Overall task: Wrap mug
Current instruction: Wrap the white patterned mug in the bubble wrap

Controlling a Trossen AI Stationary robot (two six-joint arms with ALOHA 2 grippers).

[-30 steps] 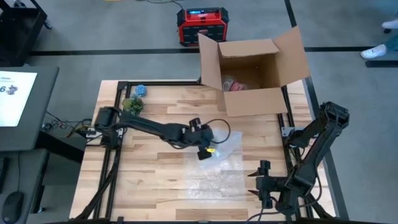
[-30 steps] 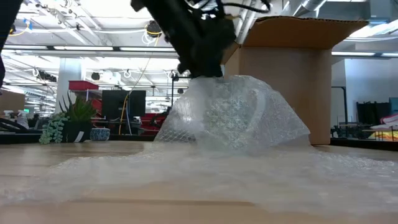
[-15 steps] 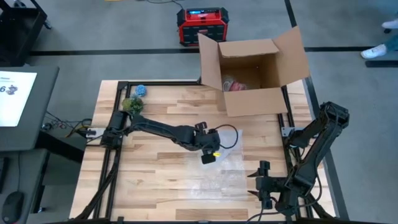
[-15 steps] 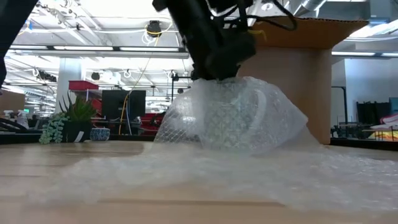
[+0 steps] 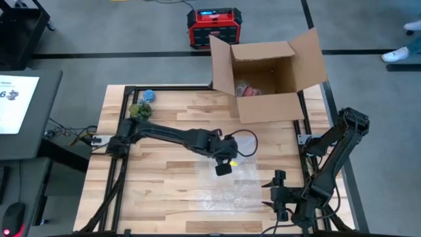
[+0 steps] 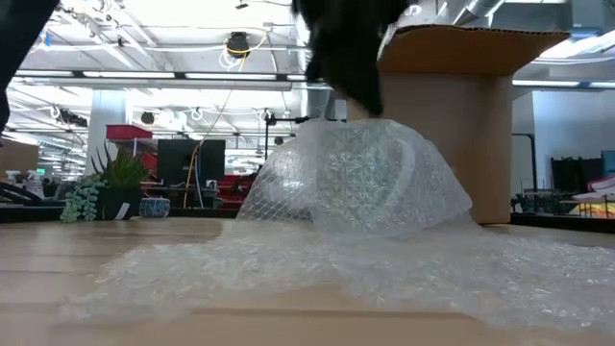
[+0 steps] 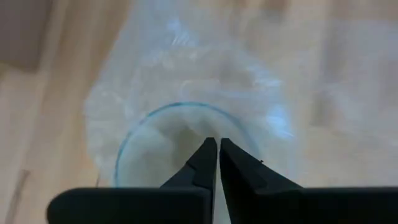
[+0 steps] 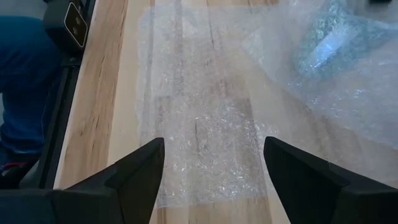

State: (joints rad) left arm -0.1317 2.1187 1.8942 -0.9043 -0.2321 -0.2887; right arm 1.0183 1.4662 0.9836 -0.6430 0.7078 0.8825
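Mug under bubble wrap, mid-tabletop

Left end effector (image 7: 217, 144) hangs directly over the mug (image 7: 180, 143), fingers pinched together with nothing between them. Mug stands at the middle of the tabletop (image 5: 164, 191), draped in the bubble wrap (image 6: 365, 183) that spreads out toward the front edge. Right end effector (image 8: 214, 155) waits at the front right, fingers spread wide above the sheet.

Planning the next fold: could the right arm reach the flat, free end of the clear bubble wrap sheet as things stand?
Probably yes: the right gripper waits open beside the clear bubble wrap sheet, with nothing between; the left gripper is farther off, over the mug.
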